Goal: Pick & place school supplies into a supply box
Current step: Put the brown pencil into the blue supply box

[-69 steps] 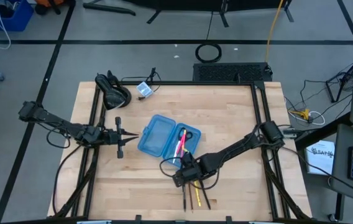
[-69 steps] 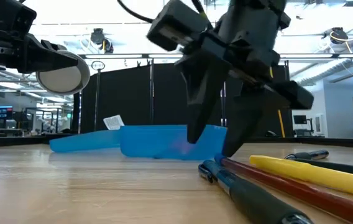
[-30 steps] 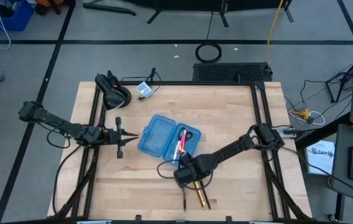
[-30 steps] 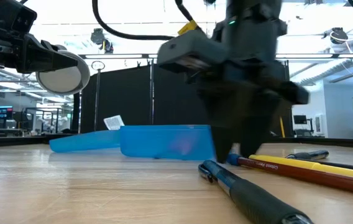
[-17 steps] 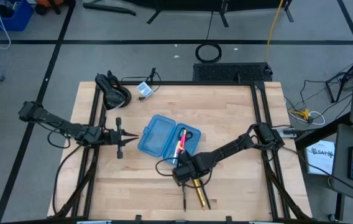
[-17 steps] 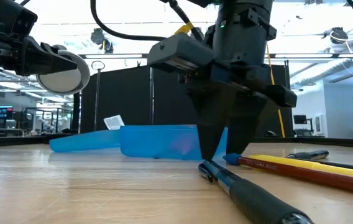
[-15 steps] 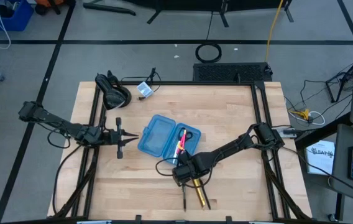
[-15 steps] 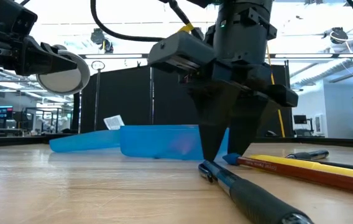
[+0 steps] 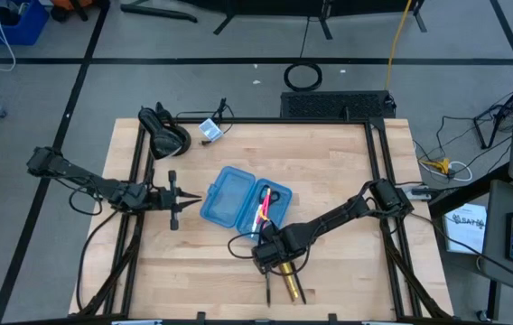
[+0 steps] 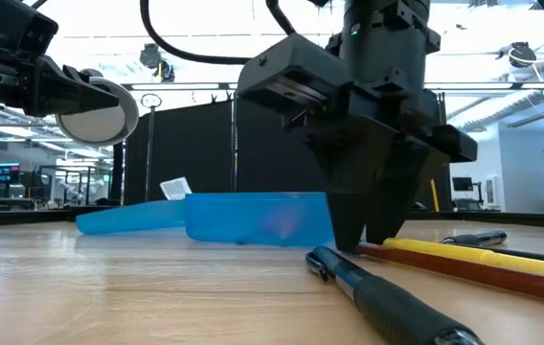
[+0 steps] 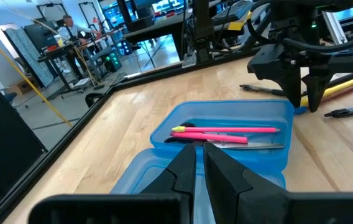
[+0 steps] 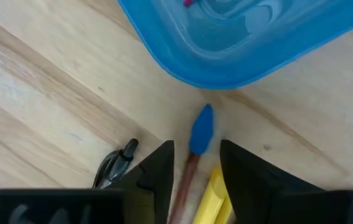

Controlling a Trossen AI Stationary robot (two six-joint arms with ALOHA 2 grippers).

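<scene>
the supply box lies open near the middle of the table, its two translucent blue halves side by side. one half holds a pink pen and the scissors (their black handles show at the far end). just beside the box's near corner lie a red-brown pencil with a blue eraser tip, a yellow pencil touching it, and a black pen. the right gripper is down over the pencils, fingers parted narrowly on either side of the blue-tipped one, not closed on it. the left gripper waits beside the box's other side, fingers nearly together, holding nothing.
</scene>
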